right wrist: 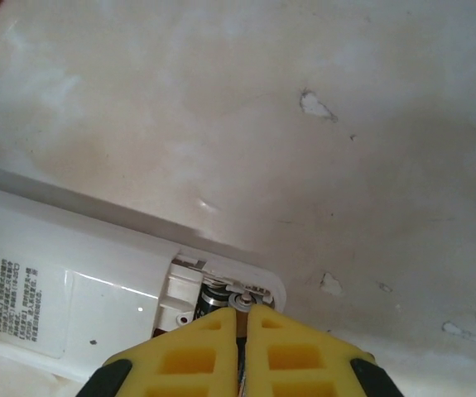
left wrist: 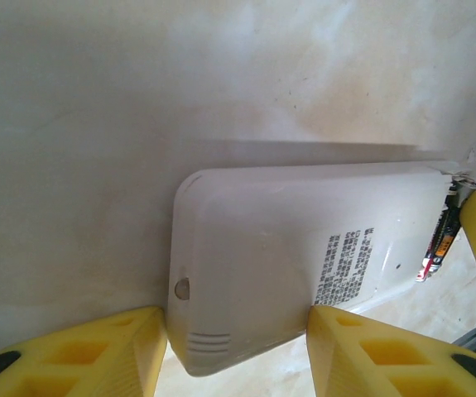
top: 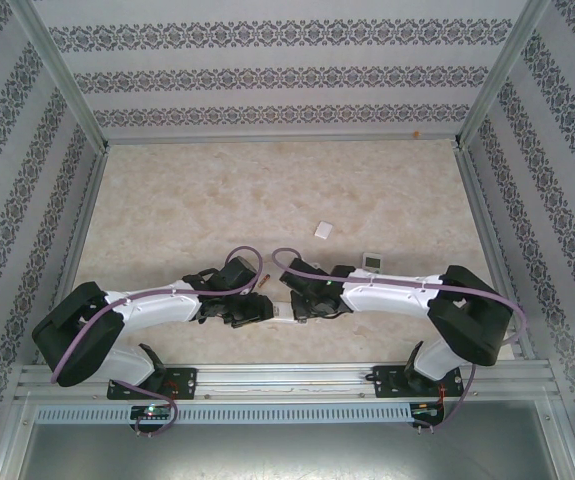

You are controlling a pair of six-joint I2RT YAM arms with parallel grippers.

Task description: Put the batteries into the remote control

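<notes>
Left wrist: smooth wht plastic remote (left wrist: 287,248)

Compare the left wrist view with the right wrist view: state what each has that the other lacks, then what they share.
Left wrist: the remote control's rounded end with its ribbed grip, clamped between the left gripper's yellow fingers. Right wrist: the open battery compartment, with the right gripper shut, its tips at the end of a battery lying there, plus white chips on the table. Shared: the remote's white back, its printed label, a battery at the open end.
</notes>
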